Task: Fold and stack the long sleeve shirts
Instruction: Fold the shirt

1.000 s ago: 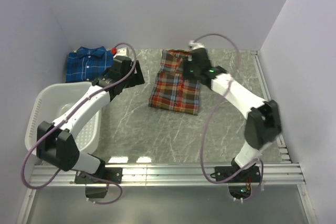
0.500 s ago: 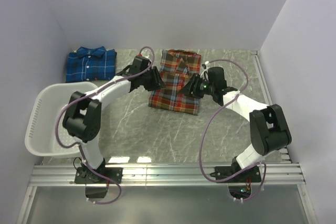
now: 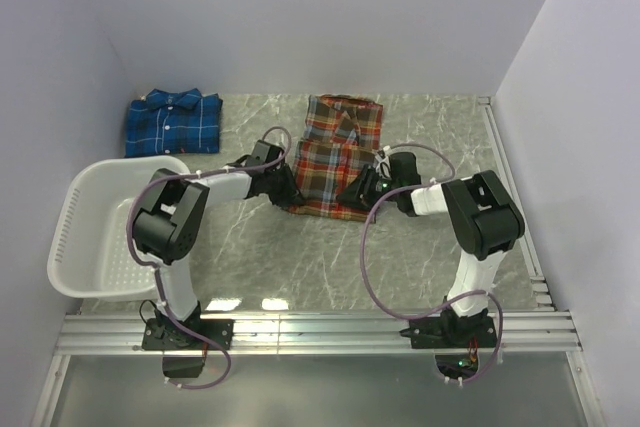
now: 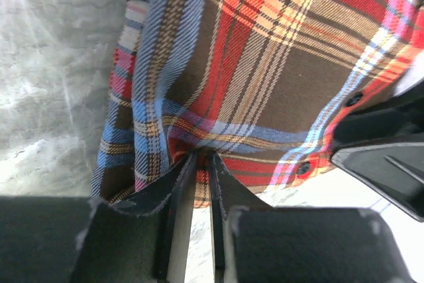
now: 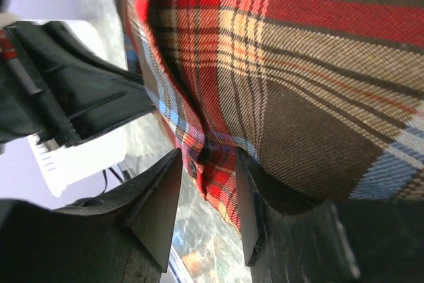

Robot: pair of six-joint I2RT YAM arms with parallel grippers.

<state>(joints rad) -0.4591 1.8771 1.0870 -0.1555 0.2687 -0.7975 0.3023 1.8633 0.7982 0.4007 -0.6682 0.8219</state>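
Although the blue shirt (image 3: 172,122) already lies folded at the far left of the tabletop (image 3: 300,257), collar toward the far wall, the job looks roughly half done from above. The red shirt (image 3: 335,152) lies in the middle, well apart from the blue one. It is narrowed to a long panel, but I judge it needs a fold from hem to collar and then stacking. Its long axis runs near to far, leaning a little right at the far end, with the collar far and the hem near. The left jaws sit at the near left corner of that hem and the right jaws near its middle. The white basket (image 3: 75,237) stands at the near left.

In the left wrist view, the left jaws are clenched on the puckered hem edge, grasping the red shirt.

In the right wrist view, the right jaws straddle the hem near a button (image 5: 192,166). I cannot tell whether they pinch the cloth.
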